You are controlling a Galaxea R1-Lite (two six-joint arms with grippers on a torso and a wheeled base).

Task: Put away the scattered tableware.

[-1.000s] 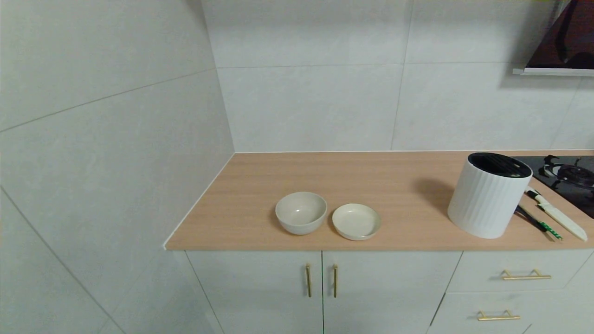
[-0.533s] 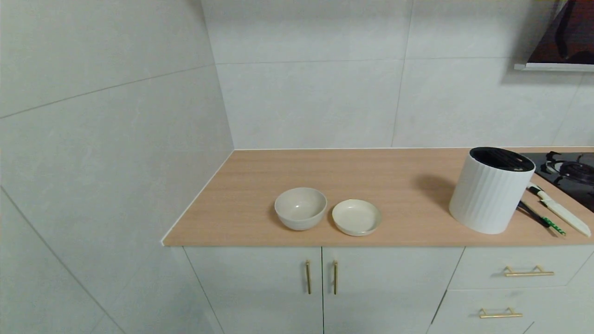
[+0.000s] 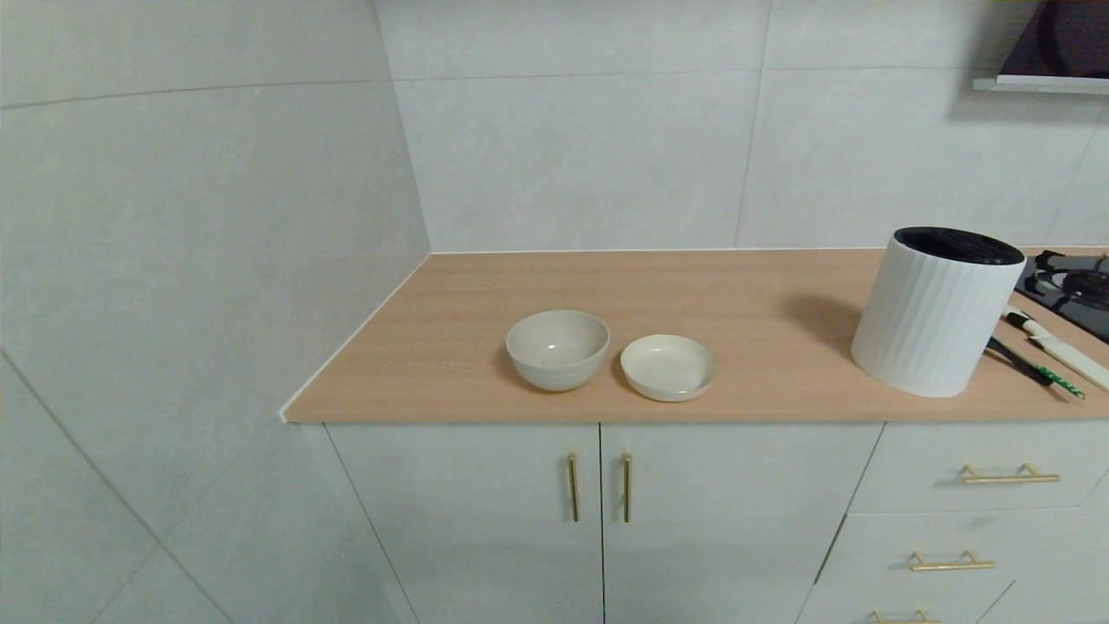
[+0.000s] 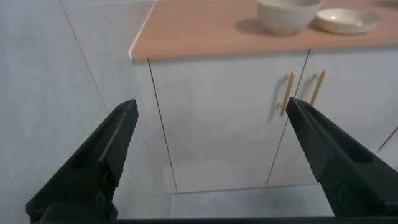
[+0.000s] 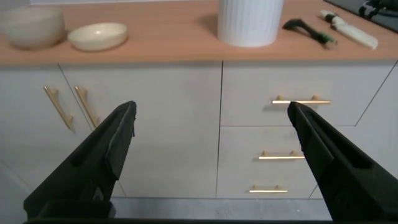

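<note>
A cream bowl (image 3: 557, 348) and a shallow cream dish (image 3: 668, 367) sit side by side near the front edge of the wooden counter (image 3: 710, 295). A white ribbed holder (image 3: 946, 309) with a black slotted top stands to the right. Beside it lie a white-handled knife (image 3: 1058, 347) and black-and-green chopsticks (image 3: 1036, 371). My left gripper (image 4: 211, 155) is open, low in front of the cabinet doors, with the bowl (image 4: 288, 14) and dish (image 4: 347, 20) above it. My right gripper (image 5: 211, 155) is open below the counter, facing the drawers, the holder (image 5: 249, 21) above.
White cabinet doors with gold handles (image 3: 598, 486) are under the bowl and dish. Drawers with gold handles (image 3: 1008, 475) lie to the right. A gas hob (image 3: 1070, 290) is at the far right of the counter. Tiled walls close off the left side and back.
The whole head view has shifted: the counter now sits higher in the picture and more of the cabinets shows, so the camera moved. The tableware has not moved on the counter.
</note>
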